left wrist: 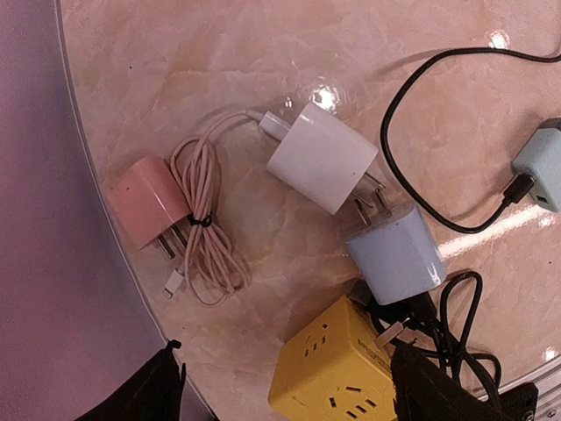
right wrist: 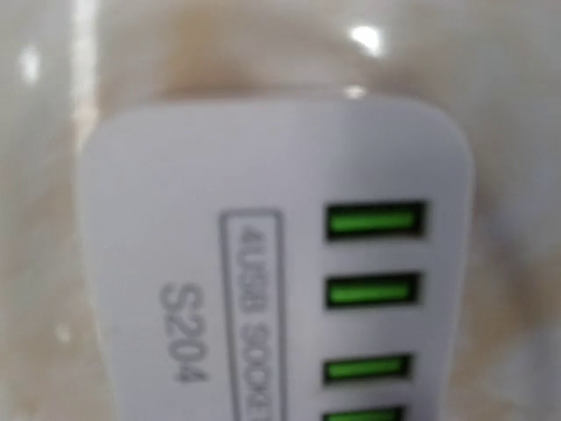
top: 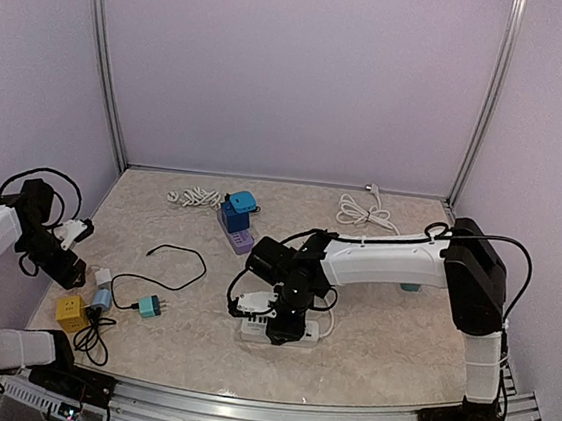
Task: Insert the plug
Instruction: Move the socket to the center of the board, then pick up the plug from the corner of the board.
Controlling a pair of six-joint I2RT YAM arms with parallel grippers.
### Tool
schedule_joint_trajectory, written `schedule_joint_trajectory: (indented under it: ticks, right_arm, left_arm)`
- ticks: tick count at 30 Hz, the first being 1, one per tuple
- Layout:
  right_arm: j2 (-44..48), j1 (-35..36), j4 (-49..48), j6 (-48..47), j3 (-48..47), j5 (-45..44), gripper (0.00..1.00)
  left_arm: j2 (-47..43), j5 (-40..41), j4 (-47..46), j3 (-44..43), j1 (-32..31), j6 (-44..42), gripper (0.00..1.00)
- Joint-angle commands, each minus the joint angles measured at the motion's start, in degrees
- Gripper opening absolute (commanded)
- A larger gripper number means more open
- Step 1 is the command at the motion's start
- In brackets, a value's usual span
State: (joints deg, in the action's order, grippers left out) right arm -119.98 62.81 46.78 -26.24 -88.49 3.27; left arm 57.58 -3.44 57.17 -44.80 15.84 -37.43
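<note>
A white socket strip [top: 300,335] lies on the table near the front middle. It fills the right wrist view, where it shows as the strip [right wrist: 263,175] with several green USB ports [right wrist: 375,219]. My right gripper [top: 284,322] is pressed down onto it. Its fingers are hidden, so I cannot tell whether it holds a plug. My left gripper [left wrist: 289,390] hangs open over the left edge, above a yellow socket cube [left wrist: 337,373]. Near the cube lie a white plug [left wrist: 322,156], a pink plug [left wrist: 147,202] with a coiled cable, and a pale blue plug [left wrist: 394,253].
A teal adapter [top: 150,305] on a black cable [top: 177,260] lies between the arms. Blue and purple socket blocks [top: 238,221] stand at the back middle, flanked by white coiled cables [top: 366,214]. The enclosure wall [left wrist: 53,263] runs close on the left.
</note>
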Motion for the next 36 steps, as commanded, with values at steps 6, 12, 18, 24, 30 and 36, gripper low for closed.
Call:
schedule_joint_trajectory:
  ticks: [6,12,18,24,30,36]
  right_arm:
    - [-4.1,-1.5,-5.6,19.9,-0.7,-4.9,0.89]
    - [4.3,-0.7,-9.7,20.7,2.2,-6.0,1.00]
    - [21.9,0.6,-25.3,19.8,12.7,-9.2,1.00]
    - [41.5,-0.1,-56.2,22.1,36.9,-12.8,1.00]
    - [43.5,-1.6,-54.8,29.0,40.3,-4.7,1.00]
    - [36.9,-1.6,-47.2,32.5,34.2,0.8,1.00]
  left_arm:
    - [-1.0,1.0,4.6,0.8,1.7,1.1,0.80]
    - [-3.6,5.2,8.0,0.6,1.7,1.2,0.82]
    - [-6.1,1.2,12.4,-1.6,1.7,-0.6,0.82]
    - [-9.0,-0.1,14.9,-0.7,1.0,-5.1,0.86]
    - [-7.2,4.6,15.6,1.8,-4.1,-12.1,0.88]
    - [-5.5,6.4,11.3,3.5,-5.8,-25.7,0.88]
